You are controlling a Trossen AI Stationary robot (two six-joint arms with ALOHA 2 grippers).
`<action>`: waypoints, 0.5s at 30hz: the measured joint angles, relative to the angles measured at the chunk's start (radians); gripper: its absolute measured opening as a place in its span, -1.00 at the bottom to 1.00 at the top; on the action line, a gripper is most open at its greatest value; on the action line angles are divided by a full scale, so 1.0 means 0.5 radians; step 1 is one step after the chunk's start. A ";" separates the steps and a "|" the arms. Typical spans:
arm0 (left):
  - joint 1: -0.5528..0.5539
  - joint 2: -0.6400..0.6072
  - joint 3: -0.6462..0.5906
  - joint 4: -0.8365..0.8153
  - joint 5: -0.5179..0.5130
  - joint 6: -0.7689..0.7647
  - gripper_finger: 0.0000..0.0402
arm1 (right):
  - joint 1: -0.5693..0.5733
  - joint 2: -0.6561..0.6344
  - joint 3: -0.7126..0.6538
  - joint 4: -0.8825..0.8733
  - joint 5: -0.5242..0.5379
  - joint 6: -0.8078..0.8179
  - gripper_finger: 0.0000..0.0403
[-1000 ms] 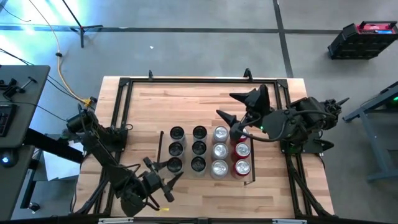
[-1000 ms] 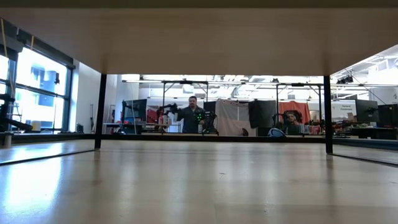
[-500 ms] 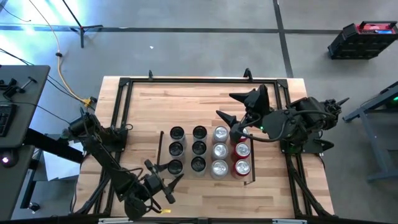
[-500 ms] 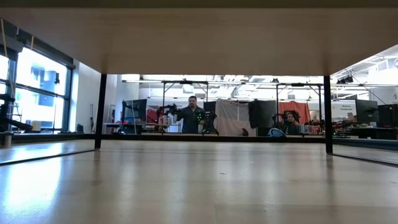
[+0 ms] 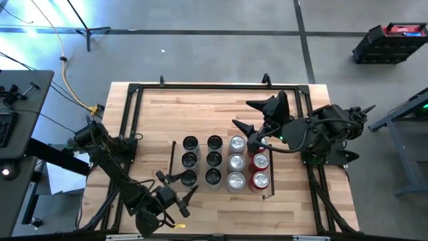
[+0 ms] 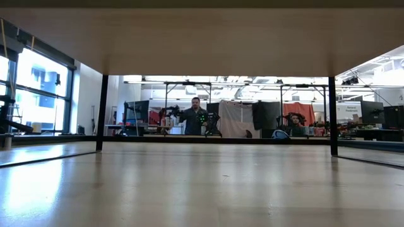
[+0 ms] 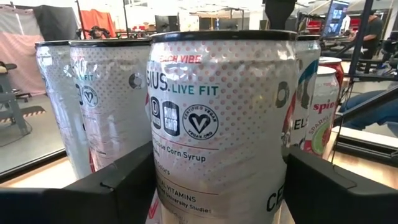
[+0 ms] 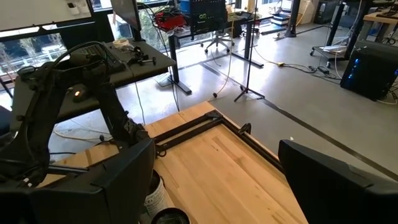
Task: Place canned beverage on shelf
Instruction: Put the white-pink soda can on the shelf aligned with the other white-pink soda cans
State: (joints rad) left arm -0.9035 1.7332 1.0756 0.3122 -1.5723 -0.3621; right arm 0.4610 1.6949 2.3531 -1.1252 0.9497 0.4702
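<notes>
can [image 7: 217, 118] reads "LIVE FIT", "CERTIFIED VEGAN"

bright even daylight, window glare, soft shadows

This is a big robot lab. It has a grey concrete floor [image 5: 200, 53], desks with screens [image 8: 208, 9] (and cables everywhere), and a person [image 6: 194, 120] standing among more machines far back.

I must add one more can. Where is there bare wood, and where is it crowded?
Bare wood lies between the cans and the far black rail, also left of the shelf. The shelf is crowded: left gripper at its near-left can, right gripper over its far-right corner.
</notes>
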 joint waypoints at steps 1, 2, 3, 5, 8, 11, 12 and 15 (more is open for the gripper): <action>0.000 0.000 0.000 0.000 0.000 0.000 0.43 | 0.000 0.000 0.000 0.000 0.000 0.000 0.63; 0.000 0.000 0.000 0.005 0.000 0.000 0.44 | 0.000 0.000 0.000 0.000 -0.001 0.000 0.63; 0.000 -0.004 0.000 0.007 -0.001 -0.001 0.45 | 0.000 0.000 0.000 0.000 -0.002 0.000 0.63; 0.000 -0.014 0.000 0.008 -0.001 0.001 0.48 | 0.000 0.000 0.000 0.000 -0.007 0.000 0.63; 0.000 -0.033 0.000 0.008 0.001 0.028 0.50 | 0.000 0.000 0.000 0.000 -0.007 0.000 0.63; 0.000 -0.065 0.000 0.014 0.002 0.074 0.51 | 0.000 0.000 0.000 0.000 -0.007 -0.002 0.63; 0.000 -0.073 0.000 0.017 0.002 0.088 0.52 | 0.000 0.000 0.000 0.000 -0.008 -0.003 0.63; 0.000 -0.092 -0.001 0.014 0.003 0.118 0.52 | 0.000 0.000 0.000 0.000 -0.008 -0.008 0.63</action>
State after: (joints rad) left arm -0.9035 1.6874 1.0753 0.3190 -1.5707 -0.3032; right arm 0.4610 1.6951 2.3531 -1.1252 0.9459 0.4664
